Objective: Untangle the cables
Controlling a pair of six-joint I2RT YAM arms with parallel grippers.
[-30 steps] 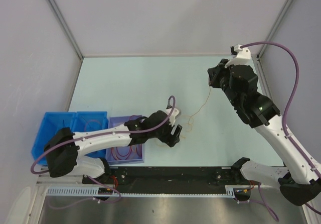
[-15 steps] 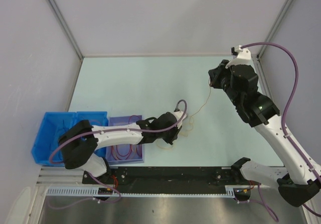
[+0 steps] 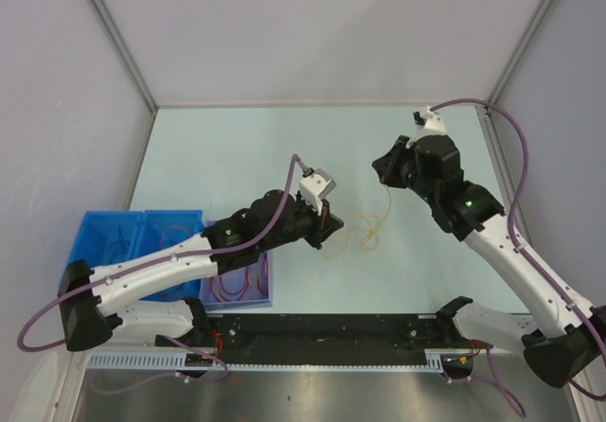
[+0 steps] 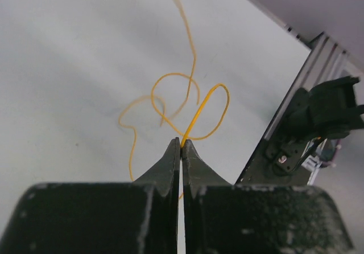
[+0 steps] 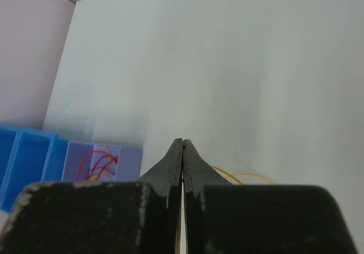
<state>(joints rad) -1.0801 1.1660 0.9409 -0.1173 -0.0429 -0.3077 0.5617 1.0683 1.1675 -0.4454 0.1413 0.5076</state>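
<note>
A thin yellow-orange cable (image 3: 365, 235) lies in loose loops at mid-table. In the left wrist view the same cable (image 4: 170, 91) curls on the pale surface, and one strand runs up into my left gripper (image 4: 182, 143), which is shut on it. Seen from above, that left gripper (image 3: 325, 236) sits at the loops' left edge. My right gripper (image 3: 383, 178) hangs above the loops' right side, shut, with a fine strand (image 3: 386, 200) dropping from its tips to the loops. Behind the right gripper (image 5: 182, 142), a bit of the yellow cable (image 5: 250, 177) shows.
A purple bin (image 3: 237, 294) holding red and orange cables (image 5: 96, 160) stands at the front left, with two blue bins (image 3: 104, 242) beside it. The black rail (image 3: 331, 332) with the arm bases runs along the near edge. Grey walls close in the table.
My left gripper closed on the yellow cable and rose off the table, its arm swinging up. The right gripper moved left and lower, and the strand below it went slack.
</note>
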